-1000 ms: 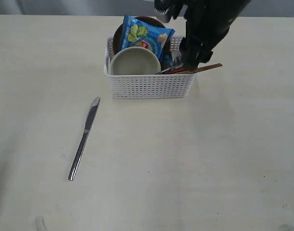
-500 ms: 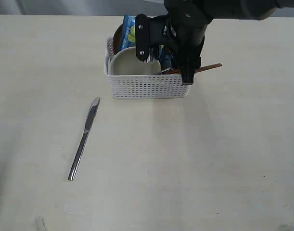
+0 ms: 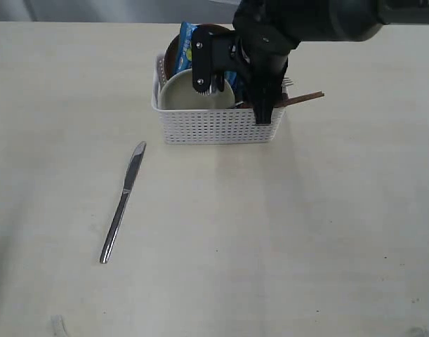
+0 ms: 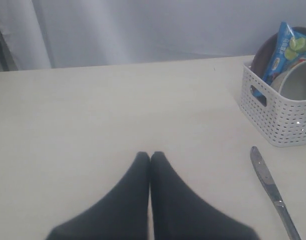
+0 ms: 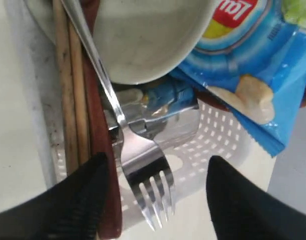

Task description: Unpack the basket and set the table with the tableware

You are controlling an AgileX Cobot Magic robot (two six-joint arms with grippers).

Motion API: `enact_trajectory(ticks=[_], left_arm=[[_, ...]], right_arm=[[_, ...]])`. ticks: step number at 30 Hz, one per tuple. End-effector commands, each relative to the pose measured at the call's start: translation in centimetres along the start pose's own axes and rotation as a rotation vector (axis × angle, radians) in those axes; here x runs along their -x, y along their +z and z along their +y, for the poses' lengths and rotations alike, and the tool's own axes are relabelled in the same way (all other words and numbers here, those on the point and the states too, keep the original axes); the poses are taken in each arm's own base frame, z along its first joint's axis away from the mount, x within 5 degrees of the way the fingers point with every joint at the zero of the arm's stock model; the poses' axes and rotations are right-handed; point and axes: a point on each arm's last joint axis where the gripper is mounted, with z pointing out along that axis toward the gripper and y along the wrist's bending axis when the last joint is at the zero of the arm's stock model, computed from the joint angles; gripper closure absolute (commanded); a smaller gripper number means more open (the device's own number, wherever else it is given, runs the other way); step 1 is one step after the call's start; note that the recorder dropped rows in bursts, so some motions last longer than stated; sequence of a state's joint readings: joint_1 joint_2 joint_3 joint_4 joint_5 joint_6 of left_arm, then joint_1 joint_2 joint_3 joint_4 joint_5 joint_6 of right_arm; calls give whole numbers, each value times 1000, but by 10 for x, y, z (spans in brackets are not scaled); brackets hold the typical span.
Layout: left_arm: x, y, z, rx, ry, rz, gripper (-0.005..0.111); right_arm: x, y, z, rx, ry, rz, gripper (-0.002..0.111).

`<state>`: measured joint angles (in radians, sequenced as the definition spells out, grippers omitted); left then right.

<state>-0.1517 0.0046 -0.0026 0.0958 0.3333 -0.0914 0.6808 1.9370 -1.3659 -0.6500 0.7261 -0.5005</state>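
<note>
Fork (image 5: 137, 155) comes next: it lies in the basket (image 3: 214, 126) by the far edge of the desk (image 3: 305, 232). The right claw (image 5: 158, 160) hangs over it, spread apart. I think it must dip lower, then squeeze. The left claw (image 4: 150, 157) is pinched together.

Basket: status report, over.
Left gripper shut, away from basket. Right gripper open astride fork. Knife out on table. Chip bag beside fork.

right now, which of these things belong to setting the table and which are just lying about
Belongs to the job: basket, knife, cream bowl, fork, chopsticks, brown plate.

Just lying about: blue chip bag, in the basket.
</note>
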Motion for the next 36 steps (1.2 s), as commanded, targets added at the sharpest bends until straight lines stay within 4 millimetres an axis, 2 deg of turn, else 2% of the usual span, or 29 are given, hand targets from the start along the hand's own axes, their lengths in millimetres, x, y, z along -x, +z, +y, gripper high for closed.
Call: enact_trajectory(ticks=[1,5,12,19,21,23,24,25,26,31,36], left_arm=[[0,0,0,3,5,-9,107],[0,0,0,3,5,-9,107],[0,0,0,3,5,-9,107],[0,0,0,3,5,-9,107],[0,0,0,3,5,-9,107],[0,0,0,3,5,-9,107],[0,0,0,3,5,-9,107],[0,0,0,3,5,-9,107],[0,0,0,3,5,-9,107],[0,0,0,3,5,-9,107],[0,0,0,3,5,-9,107]], right_arm=[[1,3,-2,-15,0,-8,62],[0,12,3,13,-17,32,64],[0,15,4,14,-16,38,52],[2,25,10,37,-27,52,53],[3,34,15,54,-42,69,59],[3,37,16,56,-54,77,74],[3,37,16,50,-62,80,87],[3,37,15,44,-70,82,95],[2,36,13,32,-81,85,109],[3,18,5,-25,-99,67,109],[-1,-15,-12,-121,-105,36,109]])
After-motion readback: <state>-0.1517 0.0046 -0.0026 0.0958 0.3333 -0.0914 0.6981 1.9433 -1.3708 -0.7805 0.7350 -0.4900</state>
